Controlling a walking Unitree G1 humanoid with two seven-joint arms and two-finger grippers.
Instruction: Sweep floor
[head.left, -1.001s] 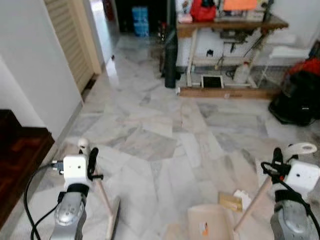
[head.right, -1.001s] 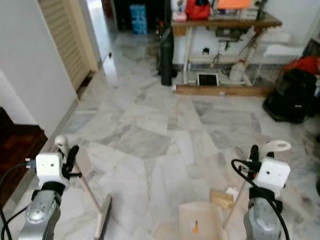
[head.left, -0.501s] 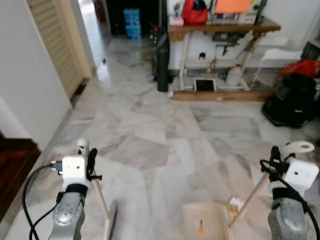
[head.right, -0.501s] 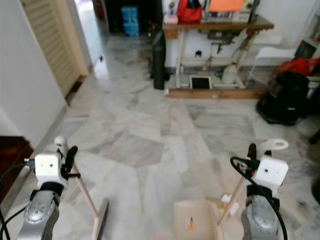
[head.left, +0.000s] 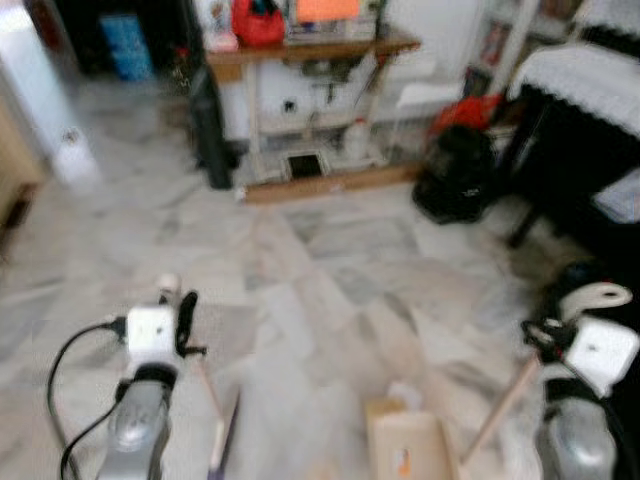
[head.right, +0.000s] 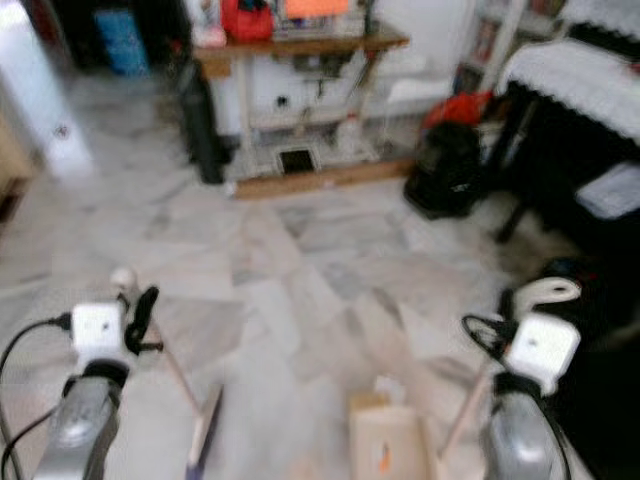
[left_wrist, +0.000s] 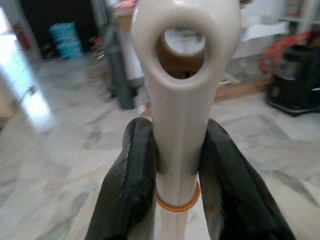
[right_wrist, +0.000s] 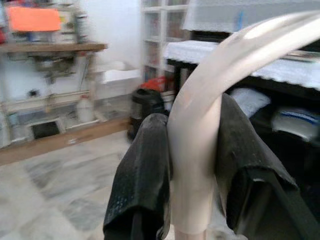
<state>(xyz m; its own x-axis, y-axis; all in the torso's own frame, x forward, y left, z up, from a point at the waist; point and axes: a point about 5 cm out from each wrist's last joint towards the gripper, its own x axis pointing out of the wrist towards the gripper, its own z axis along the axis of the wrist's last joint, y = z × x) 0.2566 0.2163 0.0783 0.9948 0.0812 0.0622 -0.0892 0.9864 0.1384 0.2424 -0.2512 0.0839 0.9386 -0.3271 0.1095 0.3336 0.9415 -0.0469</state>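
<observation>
The left gripper is clamped on the cream broom handle; its brush head lies on the marble floor, left of the beige dustpan, whose handle the right gripper clamps.

This is a lived-in room of a home, with a utility or storage corner. The floor is pale grey-veined marble tile. Against the far wall stands a wooden tabletop cluttered with a red bag and an orange box, with a plastic jug beneath it. A black vacuum cleaner sits on the floor nearby, and dark furniture under a white lace cover stands to the right, shelving behind it.
</observation>
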